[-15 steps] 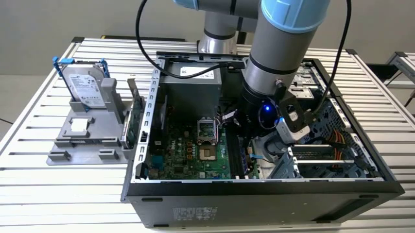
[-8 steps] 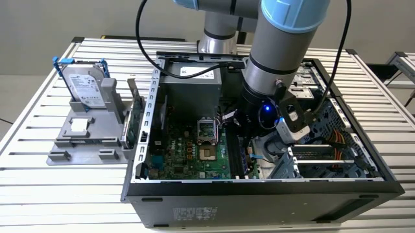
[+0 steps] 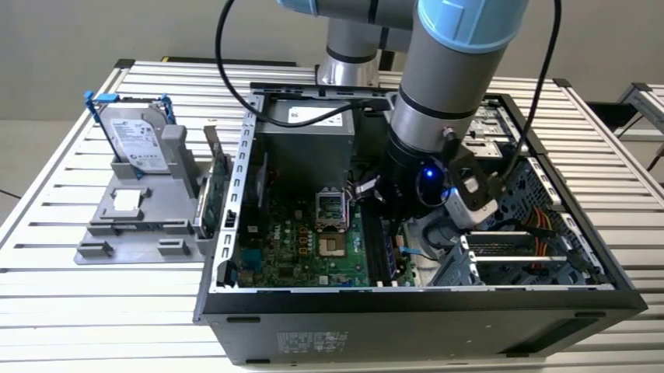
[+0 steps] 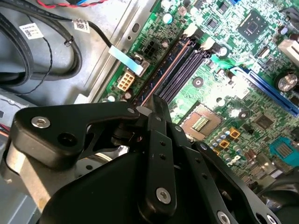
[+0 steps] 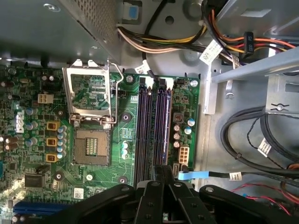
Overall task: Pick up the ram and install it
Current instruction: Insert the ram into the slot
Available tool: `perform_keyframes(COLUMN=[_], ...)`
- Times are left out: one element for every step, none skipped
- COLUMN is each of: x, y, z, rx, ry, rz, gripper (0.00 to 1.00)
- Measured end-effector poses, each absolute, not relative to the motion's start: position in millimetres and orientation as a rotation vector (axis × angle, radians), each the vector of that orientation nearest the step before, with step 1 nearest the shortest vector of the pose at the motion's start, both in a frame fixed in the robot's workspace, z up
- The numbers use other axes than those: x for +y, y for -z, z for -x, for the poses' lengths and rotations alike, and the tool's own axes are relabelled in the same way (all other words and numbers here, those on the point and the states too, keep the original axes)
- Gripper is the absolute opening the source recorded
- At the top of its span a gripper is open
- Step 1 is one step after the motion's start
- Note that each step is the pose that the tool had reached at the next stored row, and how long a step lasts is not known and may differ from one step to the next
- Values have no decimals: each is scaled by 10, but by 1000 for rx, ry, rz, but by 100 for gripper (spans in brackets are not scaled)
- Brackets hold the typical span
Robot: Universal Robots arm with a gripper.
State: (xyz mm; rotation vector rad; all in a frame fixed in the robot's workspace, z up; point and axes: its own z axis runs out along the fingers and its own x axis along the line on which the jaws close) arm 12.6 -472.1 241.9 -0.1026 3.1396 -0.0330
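1. My arm (image 3: pixel 436 101) is down inside the open computer case (image 3: pixel 415 311), which fills the middle and lower right of the exterior view.
2. My pincer (image 4: pixel 155 103) sits right over the bank of black memory slots (image 5: pixel 145 126) on the green motherboard (image 5: pixel 126 135), as both wrist views show.
3. The ram (image 4: pixel 161 72) stands on edge along one of those slots. It reads as a thin copper-pink strip running lengthwise in the second wrist view, and as the bluish line (image 5: pixel 161 126) in the first wrist view.
4. My pincer (image 5: pixel 162 170) is clenched, its two black fingers (image 4: pixel 161 140) drawn tight onto the near end of the stick.
5. I cannot tell whether the stick is fully seated in its slot.
6. The open processor socket (image 5: pixel 91 147) lies just beside the slots, with its metal frame (image 5: pixel 91 93) flipped up.
7. A cable with a blue tab (image 5: pixel 194 174) lies close to my pincer, at the board's edge.
8. Black cables (image 5: pixel 243 140) loop over the bare metal of the case beyond that edge.
9. At the exterior view's left, well apart from me, the silver hard drive (image 3: pixel 138 140) stands in its grey holder (image 3: pixel 135 225) on the slatted table (image 3: pixel 62 303).
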Motion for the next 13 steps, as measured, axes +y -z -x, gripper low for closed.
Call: perform_keyframes(x=[-4721,-4721,-4721,-4721,-4721,-4721,-4721,-4721,-4721,-4721,-4721,-4721,-4721], y=[-2419,-2419,-2419,-2419,-2419,-2419,-2419,-2419,-2420,-2420,-2419,-2419,-2419], z=[-126,-125,-125,-125,-126,-125,-125,-125,-126,-126,-126,-125,-125], rx=[3139,3138,3137,3136,3135,3133,3132,3130,3129,3127,3126,3124,3123], ry=[33,33,33,33,33,33,33,33,33,33,33,33,33], rz=[120,138,155,172,192,211,231,249,269,286,300,311,320], gripper=[0,0,0,0,0,0,0,0,0,0,0,0,0])
